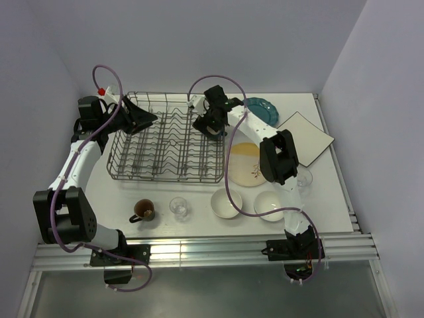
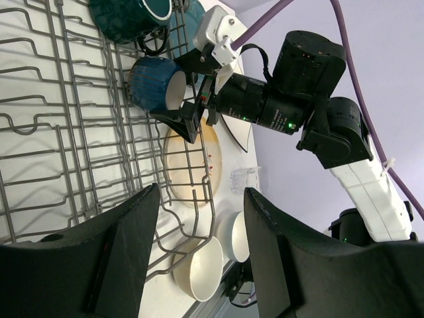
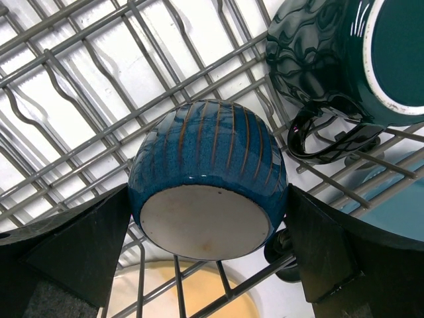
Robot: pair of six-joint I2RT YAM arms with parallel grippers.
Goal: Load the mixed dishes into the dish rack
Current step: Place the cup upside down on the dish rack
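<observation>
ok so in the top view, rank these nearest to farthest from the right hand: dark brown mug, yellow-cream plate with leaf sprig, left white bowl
From the right hand over the grey wire dish rack:
1. yellow-cream plate with leaf sprig, just right of the rack
2. left white bowl, in front of the rack's right end
3. dark brown mug, in front of the rack's left half
</observation>
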